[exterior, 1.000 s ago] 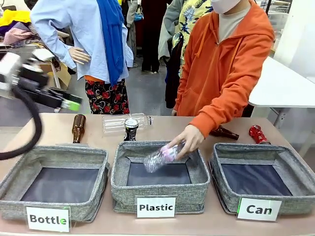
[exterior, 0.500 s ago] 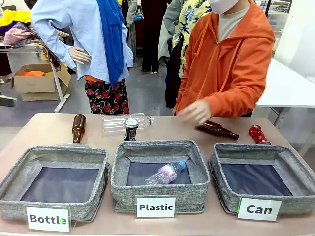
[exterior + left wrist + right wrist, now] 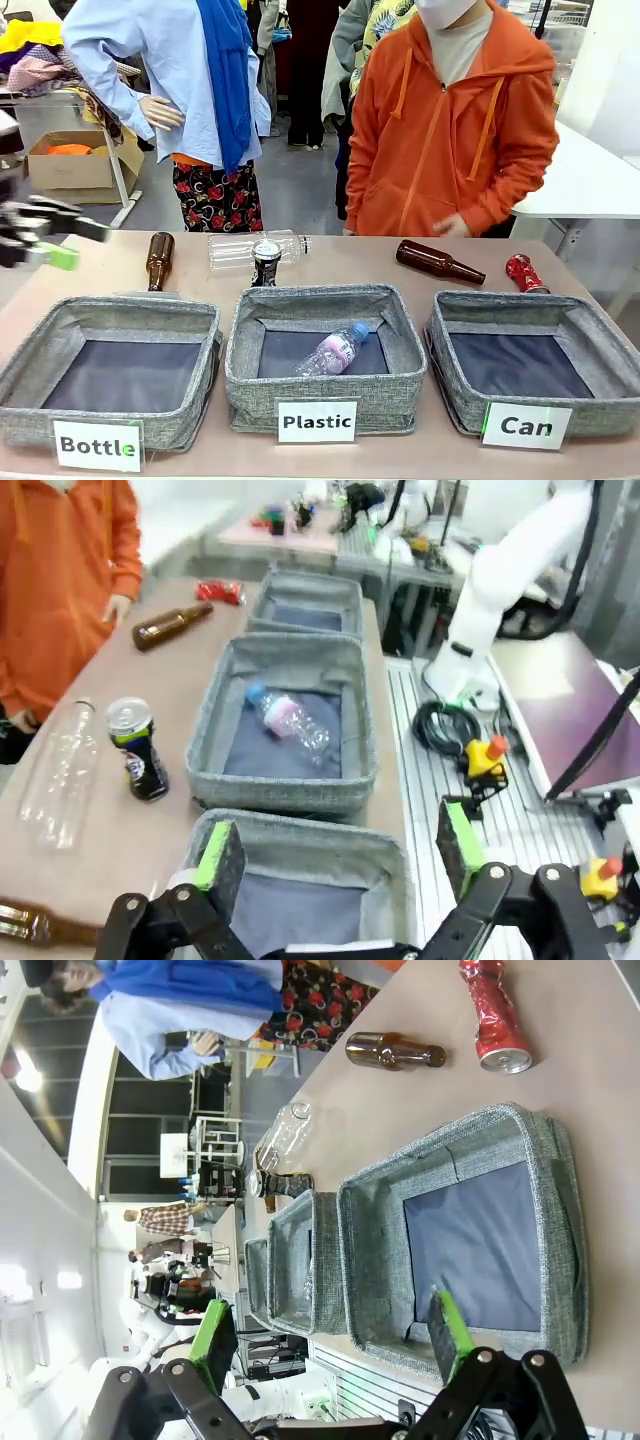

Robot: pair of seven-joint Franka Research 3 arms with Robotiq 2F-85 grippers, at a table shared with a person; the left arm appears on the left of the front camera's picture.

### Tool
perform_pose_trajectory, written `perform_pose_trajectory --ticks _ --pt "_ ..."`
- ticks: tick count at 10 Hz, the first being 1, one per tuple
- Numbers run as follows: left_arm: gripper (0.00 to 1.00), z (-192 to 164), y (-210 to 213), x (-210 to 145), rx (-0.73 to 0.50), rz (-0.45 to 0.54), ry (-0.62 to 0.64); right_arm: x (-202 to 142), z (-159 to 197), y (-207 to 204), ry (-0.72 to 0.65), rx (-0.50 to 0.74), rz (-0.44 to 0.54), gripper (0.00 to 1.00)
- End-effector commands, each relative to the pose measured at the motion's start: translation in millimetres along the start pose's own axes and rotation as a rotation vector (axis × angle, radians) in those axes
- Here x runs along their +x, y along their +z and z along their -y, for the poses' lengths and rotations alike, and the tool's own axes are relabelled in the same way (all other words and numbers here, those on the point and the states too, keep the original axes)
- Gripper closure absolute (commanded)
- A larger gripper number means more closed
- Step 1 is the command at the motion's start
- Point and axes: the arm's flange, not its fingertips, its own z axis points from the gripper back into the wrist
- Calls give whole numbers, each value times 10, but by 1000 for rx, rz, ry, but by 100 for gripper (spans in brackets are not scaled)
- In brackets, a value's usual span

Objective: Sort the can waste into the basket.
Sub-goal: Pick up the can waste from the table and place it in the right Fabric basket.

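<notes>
since the crushed red can (image 3: 522,273) and black can (image 3: 266,262) sit outside the can basket (image 3: 592,414), the left gripper (image 3: 337,848) and right gripper (image 3: 330,1328) gape empty.

- The basket (image 3: 590,412) is shown in grey woven fabric, dark-lined, its white label lettered in black
- The crushed can (image 3: 522,272) is picked out in shiny red
- The second can (image 3: 266,266) is seen in black, topped with silver
- The glass bottle (image 3: 436,261) is coloured brown
- Green pads (image 3: 215,852) are carried on the black left gripper (image 3: 335,850)
- An orange hoodie (image 3: 450,130) is worn by the person
</notes>
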Motion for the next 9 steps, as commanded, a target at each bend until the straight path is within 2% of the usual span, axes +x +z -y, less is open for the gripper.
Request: perform_pose_trajectory --ticks 1,5,7,9 --pt "0 -541 -369 39 -77 -117 -32 30 0 8 28 25 11 0" --pt "0 -1154 -1151 11 -4 -252 -140 30 0 8 28 25 11 0" --pt "0 -1438 -1387 -18 65 -252 -157 30 0 8 28 25 11 0" --pt "0 -1670 -1561 -29 98 -234 -107 30 0 8 28 25 11 0"
